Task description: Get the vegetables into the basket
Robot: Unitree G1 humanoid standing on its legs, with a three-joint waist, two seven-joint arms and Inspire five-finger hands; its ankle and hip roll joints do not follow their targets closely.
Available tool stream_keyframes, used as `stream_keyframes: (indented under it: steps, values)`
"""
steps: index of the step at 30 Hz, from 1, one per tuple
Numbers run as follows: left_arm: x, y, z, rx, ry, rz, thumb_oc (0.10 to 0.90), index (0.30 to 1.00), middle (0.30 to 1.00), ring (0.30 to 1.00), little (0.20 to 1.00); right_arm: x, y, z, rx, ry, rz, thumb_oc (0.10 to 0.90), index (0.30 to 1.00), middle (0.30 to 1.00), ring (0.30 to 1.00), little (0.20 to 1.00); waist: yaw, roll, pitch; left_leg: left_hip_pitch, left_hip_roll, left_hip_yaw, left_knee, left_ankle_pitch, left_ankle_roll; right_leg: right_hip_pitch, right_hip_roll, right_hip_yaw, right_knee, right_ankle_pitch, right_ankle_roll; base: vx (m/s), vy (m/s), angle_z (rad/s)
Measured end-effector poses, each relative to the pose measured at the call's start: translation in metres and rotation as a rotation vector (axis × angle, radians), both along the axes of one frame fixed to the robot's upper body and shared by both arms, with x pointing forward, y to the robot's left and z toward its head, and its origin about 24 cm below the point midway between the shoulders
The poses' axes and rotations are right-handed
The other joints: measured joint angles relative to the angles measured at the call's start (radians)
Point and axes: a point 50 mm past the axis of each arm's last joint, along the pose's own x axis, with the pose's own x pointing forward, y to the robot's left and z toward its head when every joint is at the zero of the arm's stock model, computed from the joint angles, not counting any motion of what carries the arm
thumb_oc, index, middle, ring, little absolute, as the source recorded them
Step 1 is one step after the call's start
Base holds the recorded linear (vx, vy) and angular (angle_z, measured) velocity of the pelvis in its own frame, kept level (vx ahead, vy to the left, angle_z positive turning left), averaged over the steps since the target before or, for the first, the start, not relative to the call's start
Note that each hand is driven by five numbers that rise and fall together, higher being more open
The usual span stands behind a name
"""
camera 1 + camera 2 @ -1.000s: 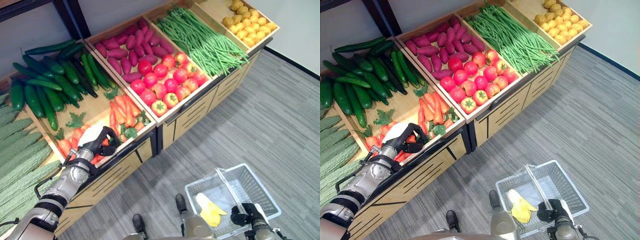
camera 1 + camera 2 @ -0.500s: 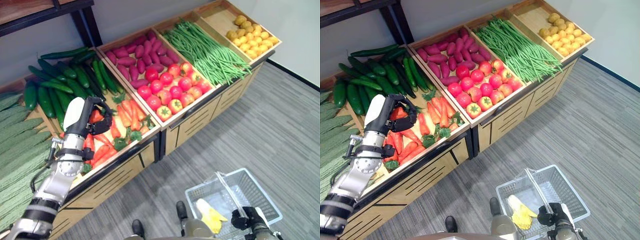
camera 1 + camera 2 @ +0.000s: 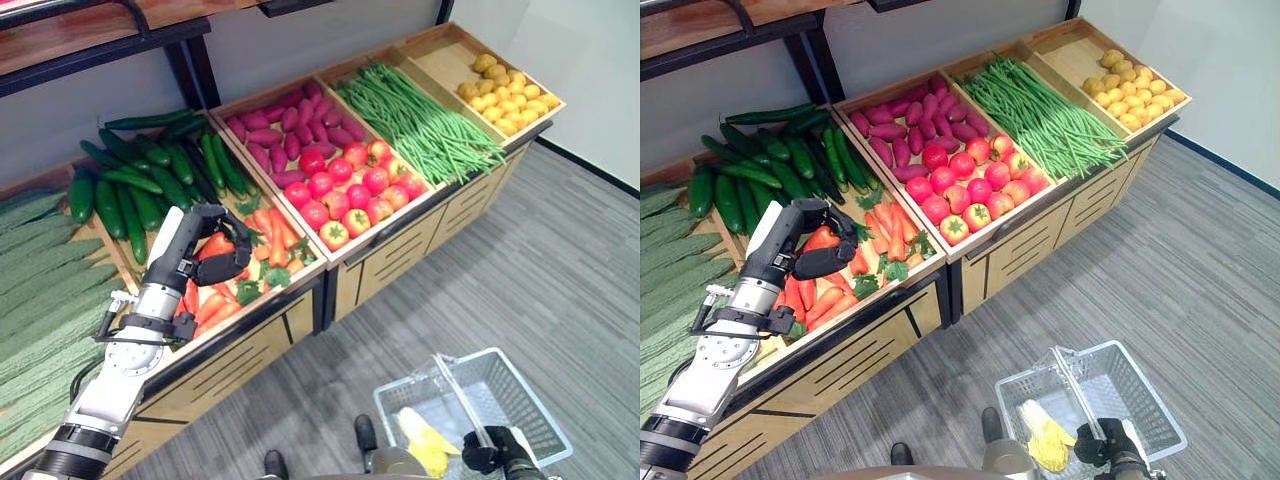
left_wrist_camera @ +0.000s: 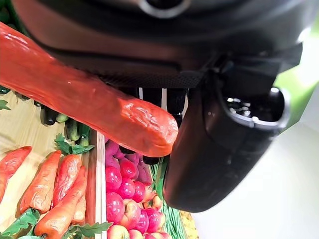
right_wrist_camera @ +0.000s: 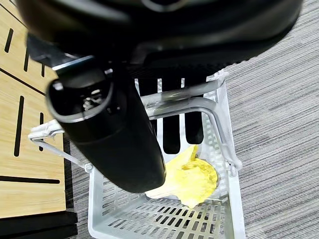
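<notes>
- My left hand (image 3: 190, 255) has its fingers and thumb curled round a long orange-red carrot (image 4: 84, 97), which I am holding clear above the wooden crate of loose carrots (image 3: 262, 228).
- Beyond those fingertips I see the wooden crate of red tomatoes (image 3: 352, 188) and purple sweet potatoes (image 3: 280, 120); a raised wooden divider (image 3: 268, 192) stands between the carrots and that crate.
- Further out past the tomatoes lie the long green beans (image 3: 425, 120) and then the small yellow potatoes (image 3: 505, 88).
- On the back-of-hand side sit the dark green cucumbers (image 3: 140, 175), close by the wrist.
- My right hand (image 3: 1110, 448) is clenched on the handle (image 5: 184, 102) of the light grey plastic basket (image 3: 525, 400), which hangs just below its fingers.
- Under those fingers, inside the basket, lies a yellow-leaved cabbage with a white stalk (image 5: 187, 177).
- Between the crate fronts and the basket I have open grey striped carpet (image 3: 560, 250).
</notes>
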Motion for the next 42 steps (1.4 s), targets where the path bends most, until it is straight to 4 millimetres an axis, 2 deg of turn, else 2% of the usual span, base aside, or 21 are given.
stream_keyframes:
  steps: [9, 11, 13, 14, 16, 17, 18, 19, 20, 21, 23, 24, 25, 27, 29, 30, 33, 36, 39, 41, 42]
  values:
    - [0.002, -0.009, 0.007, -0.052, -0.006, -0.067, 0.4, 0.3, 0.3, 0.3, 0.3, 0.001, -0.002, 0.0, -0.003, -0.001, -0.012, 0.4, 0.3, 0.3, 0.3, 0.3, 0.009, -0.01, 0.006, -0.01, -0.013, 0.006, 0.033, -0.011, 0.007, -0.008, -0.011, 0.015, 0.015, 0.004, 0.005, -0.06, 0.095, -0.03]
    - [0.012, -0.02, 0.0, -0.051, 0.015, -0.107, 0.4, 0.3, 0.3, 0.3, 0.3, -0.001, -0.002, 0.0, -0.005, 0.004, -0.017, 0.4, 0.3, 0.3, 0.3, 0.3, 0.005, -0.023, 0.012, -0.007, -0.024, 0.018, 0.035, -0.018, 0.014, -0.017, -0.021, 0.027, 0.024, -0.003, 0.023, -0.08, 0.143, -0.1]
    - [0.024, -0.031, -0.006, -0.049, 0.049, -0.134, 0.4, 0.3, 0.3, 0.3, 0.3, 0.012, 0.0, 0.002, 0.001, -0.02, -0.007, 0.4, 0.3, 0.3, 0.3, 0.3, -0.003, -0.028, 0.022, -0.009, -0.041, 0.032, 0.041, -0.028, 0.037, -0.034, -0.039, 0.044, 0.051, -0.01, 0.041, -0.21, 0.13, -0.33]
    - [0.025, -0.035, -0.006, -0.044, 0.049, -0.154, 0.4, 0.3, 0.3, 0.3, 0.3, 0.022, 0.002, 0.004, 0.006, -0.059, -0.002, 0.4, 0.3, 0.3, 0.3, 0.3, -0.039, -0.053, 0.035, -0.029, -0.071, 0.061, 0.045, -0.034, 0.047, -0.075, -0.055, 0.082, 0.057, 0.016, 0.056, -0.3, 0.177, -0.64]
    - [0.029, -0.036, 0.002, -0.034, 0.023, -0.159, 0.4, 0.3, 0.3, 0.3, 0.3, 0.041, 0.013, 0.007, 0.028, -0.129, 0.012, 0.4, 0.3, 0.3, 0.3, 0.3, -0.06, -0.093, 0.057, -0.083, -0.093, 0.121, 0.09, -0.047, 0.073, -0.134, -0.066, 0.133, 0.051, 0.075, 0.081, -0.18, 0.131, -0.82]
    - [0.031, -0.034, 0.005, -0.024, 0.015, -0.153, 0.4, 0.3, 0.3, 0.3, 0.3, 0.054, 0.022, 0.008, 0.048, -0.161, 0.021, 0.4, 0.3, 0.3, 0.3, 0.3, -0.064, -0.105, 0.076, -0.107, -0.077, 0.138, 0.114, -0.061, 0.089, -0.155, -0.069, 0.126, 0.033, 0.125, 0.099, -0.12, 0.113, -0.73]
    - [0.032, -0.033, 0.003, -0.018, 0.03, -0.15, 0.4, 0.3, 0.3, 0.3, 0.3, 0.056, 0.026, 0.008, 0.057, -0.166, 0.022, 0.4, 0.3, 0.3, 0.3, 0.3, -0.082, -0.107, 0.084, -0.106, -0.071, 0.154, 0.106, -0.058, 0.102, -0.161, -0.072, 0.096, 0.028, 0.141, 0.111, -0.18, 0.171, -0.51]
    - [0.032, -0.037, -0.002, -0.03, 0.042, -0.155, 0.4, 0.3, 0.3, 0.3, 0.3, 0.052, 0.025, 0.006, 0.056, -0.156, 0.016, 0.4, 0.3, 0.3, 0.3, 0.3, -0.087, -0.101, 0.086, -0.105, -0.063, 0.157, 0.101, -0.057, 0.104, -0.153, -0.075, 0.044, 0.04, 0.11, 0.095, -0.18, 0.155, -0.41]
    - [0.032, -0.04, -0.004, -0.035, 0.049, -0.162, 0.4, 0.3, 0.3, 0.3, 0.3, 0.044, 0.024, 0.003, 0.052, -0.13, 0.006, 0.4, 0.3, 0.3, 0.3, 0.3, -0.07, -0.093, 0.09, -0.098, -0.044, 0.186, 0.095, -0.048, 0.11, -0.148, -0.077, -0.033, 0.086, 0.072, 0.076, -0.23, 0.175, -0.73]
    - [0.032, -0.038, -0.006, -0.025, 0.056, -0.156, 0.4, 0.3, 0.3, 0.3, 0.3, 0.034, 0.02, 0.0, 0.042, -0.093, -0.019, 0.4, 0.3, 0.3, 0.3, 0.3, -0.027, -0.081, 0.097, -0.085, -0.011, 0.237, 0.09, -0.035, 0.099, -0.148, -0.081, -0.117, 0.224, -0.017, 0.055, -0.21, 0.143, -1.0]
    - [0.032, -0.031, -0.003, 0.001, 0.054, -0.139, 0.4, 0.3, 0.3, 0.3, 0.3, 0.025, 0.016, -0.002, 0.033, -0.061, -0.037, 0.4, 0.3, 0.3, 0.3, 0.3, 0.015, -0.061, 0.104, -0.076, 0.029, 0.278, 0.087, -0.028, 0.09, -0.111, -0.098, -0.158, 0.335, -0.114, 0.083, -0.11, 0.083, -1.01]
    - [0.031, -0.018, 0.003, 0.048, 0.05, -0.107, 0.4, 0.3, 0.3, 0.3, 0.3, 0.023, 0.017, -0.003, 0.036, -0.056, -0.035, 0.4, 0.3, 0.3, 0.3, 0.3, 0.038, -0.07, 0.098, -0.061, 0.035, 0.315, 0.088, -0.022, 0.081, -0.018, -0.141, -0.192, 0.281, -0.113, 0.085, -0.02, 0.031, -0.88]
    - [0.031, -0.013, 0.006, 0.057, 0.046, -0.088, 0.4, 0.3, 0.3, 0.3, 0.3, 0.024, 0.018, -0.003, 0.036, -0.059, -0.031, 0.4, 0.3, 0.3, 0.3, 0.3, 0.04, -0.074, 0.096, -0.047, 0.026, 0.327, 0.083, -0.018, 0.069, 0.023, -0.135, -0.203, 0.209, -0.106, 0.083, -0.01, -0.002, -1.01]
    - [0.028, -0.005, 0.006, 0.047, 0.042, -0.054, 0.4, 0.3, 0.3, 0.3, 0.3, 0.03, 0.015, 0.001, 0.021, -0.071, -0.011, 0.4, 0.3, 0.3, 0.3, 0.3, 0.045, -0.064, 0.087, -0.019, 0.036, 0.333, 0.071, -0.01, 0.058, 0.059, -0.114, -0.204, 0.122, -0.1, 0.074, -0.01, -0.058, -0.78]
    - [0.027, -0.007, 0.002, 0.028, 0.043, -0.055, 0.4, 0.3, 0.3, 0.3, 0.3, 0.03, 0.011, 0.002, 0.004, -0.06, 0.018, 0.4, 0.3, 0.3, 0.3, 0.3, 0.05, -0.053, 0.055, -0.011, 0.052, 0.357, 0.048, 0.0, 0.043, 0.043, -0.09, -0.199, 0.085, -0.085, 0.054, 0.04, -0.129, -0.87]
    - [0.027, -0.014, -0.002, -0.006, 0.047, -0.064, 0.4, 0.3, 0.3, 0.3, 0.3, 0.03, 0.011, 0.003, 0.001, -0.063, 0.015, 0.4, 0.3, 0.3, 0.3, 0.3, 0.033, -0.059, 0.027, -0.007, 0.068, 0.386, 0.043, 0.008, 0.027, 0.013, -0.074, -0.197, 0.085, -0.08, 0.047, 0.09, -0.175, -0.93]
    - [0.027, -0.024, -0.009, -0.026, 0.062, -0.091, 0.4, 0.3, 0.3, 0.3, 0.3, 0.024, 0.011, 0.001, 0.004, -0.053, 0.016, 0.4, 0.3, 0.3, 0.3, 0.3, -0.004, -0.074, -0.003, -0.003, 0.075, 0.389, 0.04, 0.016, 0.015, 0.026, -0.064, -0.192, 0.048, -0.066, 0.03, 0.06, -0.122, -0.3]
    - [0.026, -0.03, -0.014, -0.016, 0.084, -0.118, 0.4, 0.3, 0.3, 0.3, 0.3, 0.009, 0.01, -0.002, 0.008, -0.025, 0.007, 0.4, 0.3, 0.3, 0.3, 0.3, -0.017, -0.075, -0.014, 0.008, 0.082, 0.388, 0.042, 0.022, 0.006, 0.046, -0.057, -0.186, 0.014, -0.05, 0.022, 0.03, -0.135, -0.06]
    - [0.026, -0.032, -0.016, -0.012, 0.097, -0.134, 0.4, 0.3, 0.3, 0.3, 0.3, 0.0, 0.008, -0.003, 0.006, -0.006, -0.007, 0.4, 0.3, 0.3, 0.3, 0.3, -0.018, -0.054, -0.023, 0.009, 0.09, 0.388, 0.041, 0.028, -0.001, 0.049, -0.048, -0.181, 0.005, -0.045, 0.021, 0.01, -0.137, -0.06]
    - [0.028, -0.025, -0.011, 0.033, 0.113, -0.144, 0.4, 0.3, 0.3, 0.3, 0.3, 0.0, 0.006, -0.001, 0.004, -0.012, -0.003, 0.4, 0.3, 0.3, 0.3, 0.3, -0.026, -0.031, -0.029, 0.012, 0.096, 0.391, 0.04, 0.031, -0.007, 0.045, -0.045, -0.173, 0.005, -0.047, 0.021, 0.04, -0.19, -0.09]
    - [0.021, -0.02, -0.007, -0.007, 0.103, -0.128, 0.4, 0.3, 0.3, 0.3, 0.3, -0.002, 0.001, 0.003, -0.007, -0.033, -0.002, 0.4, 0.3, 0.3, 0.3, 0.3, -0.03, -0.008, -0.028, 0.005, 0.104, 0.387, 0.044, 0.033, -0.01, 0.043, -0.046, -0.172, 0.006, -0.048, 0.023, 0.02, -0.237, -0.04]
